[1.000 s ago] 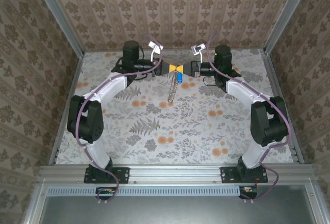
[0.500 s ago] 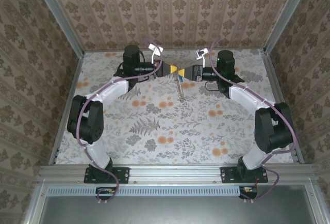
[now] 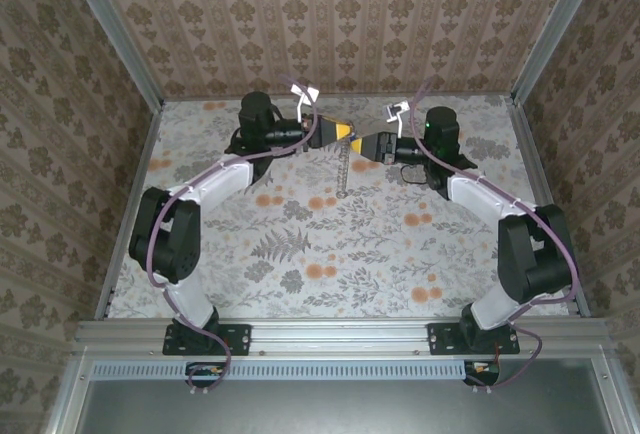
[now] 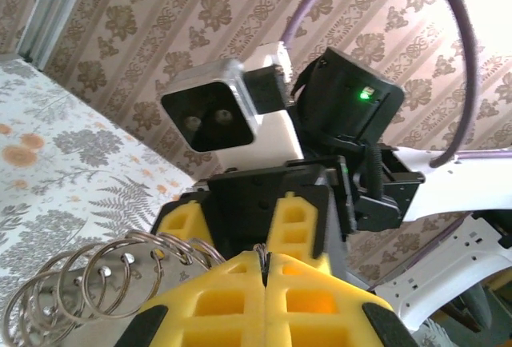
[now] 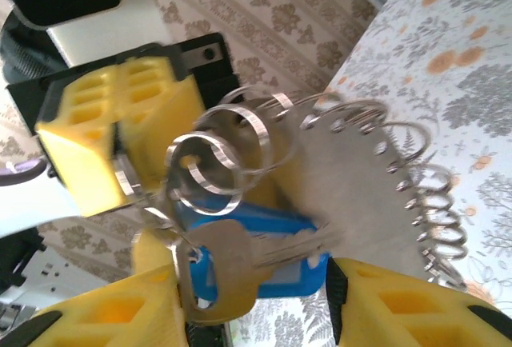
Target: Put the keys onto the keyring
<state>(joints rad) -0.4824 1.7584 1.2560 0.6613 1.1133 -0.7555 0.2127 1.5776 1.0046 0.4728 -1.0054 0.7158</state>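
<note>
Hanging over the far end of the table (image 3: 300,244), the keyring (image 3: 342,169) is dangling from the left gripper (image 3: 341,132), whose yellow fingers (image 4: 216,307) are pressing flat together on a thin loop. Facing it closely, the right gripper (image 3: 363,144) is part open around the blue head of the keys, fingers (image 5: 400,311) not yet closed.

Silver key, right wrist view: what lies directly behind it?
A blue key head lies behind the silver key. The key covers part of it, so its full shape is hidden.
</note>
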